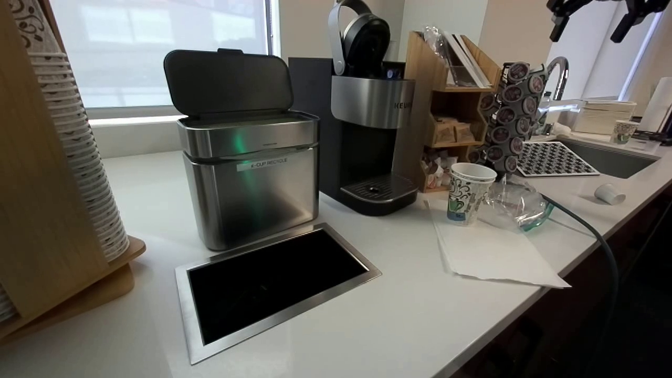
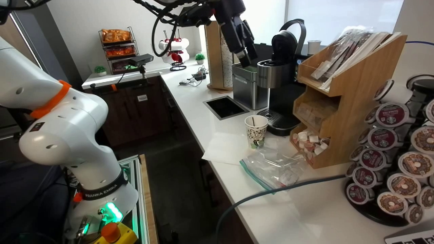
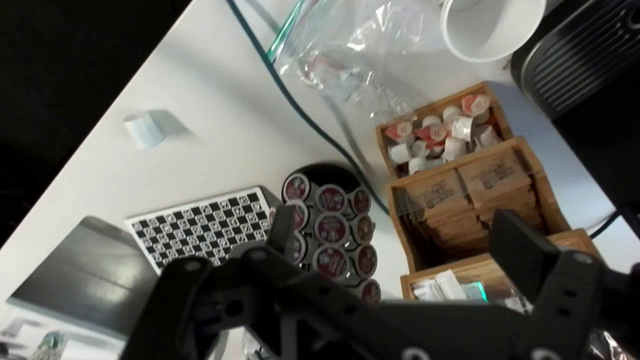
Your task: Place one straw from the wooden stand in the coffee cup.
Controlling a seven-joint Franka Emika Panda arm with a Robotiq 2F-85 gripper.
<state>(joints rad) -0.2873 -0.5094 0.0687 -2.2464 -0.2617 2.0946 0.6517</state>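
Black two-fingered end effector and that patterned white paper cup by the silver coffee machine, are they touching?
Apart. In an exterior view, the black end effector hangs well above the patterned cup, with a wide gap showing between them.

In the wrist view, the tool (image 3: 397, 227) hides part of the wooden stand (image 3: 550, 200) and some coffee pods (image 3: 332, 228) behind it, and the coffee cup (image 3: 492, 30), out past the tool, is cut off by the top edge. In an exterior view the top edge chops off the top of the tool (image 1: 587, 38). In an exterior view, the thin dark stick (image 2: 253, 121) in the cup, below the tool, looks too small to name.
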